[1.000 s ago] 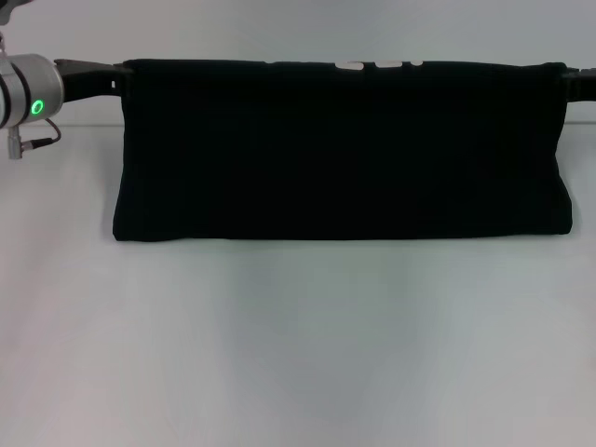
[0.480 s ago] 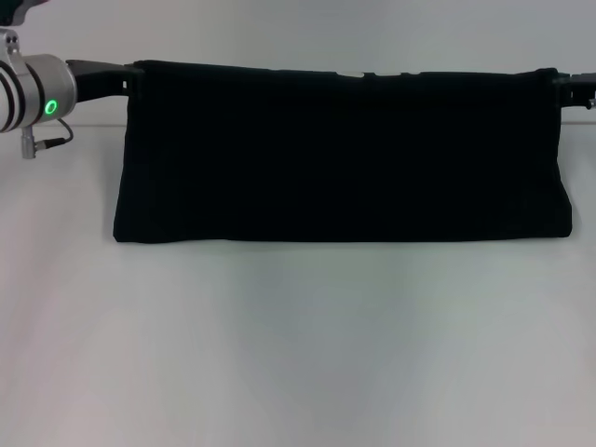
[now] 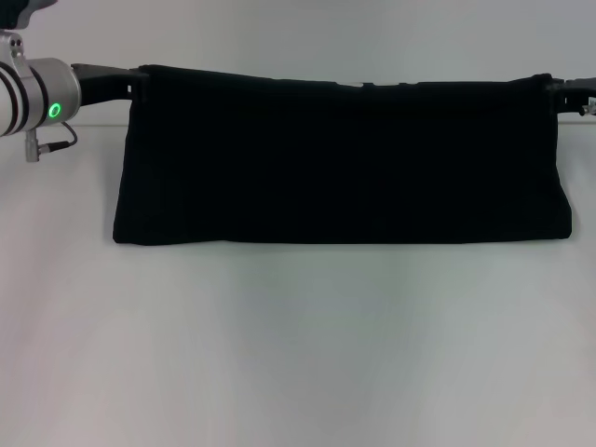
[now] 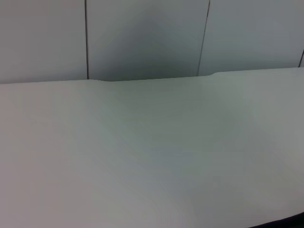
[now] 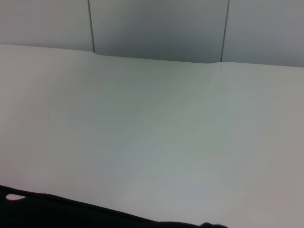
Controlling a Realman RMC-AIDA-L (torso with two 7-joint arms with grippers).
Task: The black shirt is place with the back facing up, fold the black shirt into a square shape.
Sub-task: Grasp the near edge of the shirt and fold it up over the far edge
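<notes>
- The black shirt (image 3: 340,158) lies across the far half of the white bench (image 3: 298,345) as a long, wide band. Its near edge rests flat on the surface, while its far edge is raised and stretched taut between the two grippers.
- At the far left corner of the band, the left gripper (image 3: 130,82) meets the cloth at its top corner, with the silver wrist and its green light out toward the bench's left edge. The fingers look clamped on the shirt corner. I judge this from the cloth hanging from that point, since the fingertips are buried in the fabric.
- Between the grippers the lifted edge runs nearly straight with a slight sag in the middle, which suggests both corners are being pulled apart to keep the layer smooth as it is carried over.
- At the far right corner, the right gripper (image 3: 557,87) holds the matching corner in the same way and appears closed on the cloth.
- Both wrist views show mostly bare bench, with a dark strip of shirt (image 5: 71,213) at one border.
- My judgement is that a lengthwise fold is under way, and the held edge needs to be laid evenly to keep the sides parallel.
</notes>
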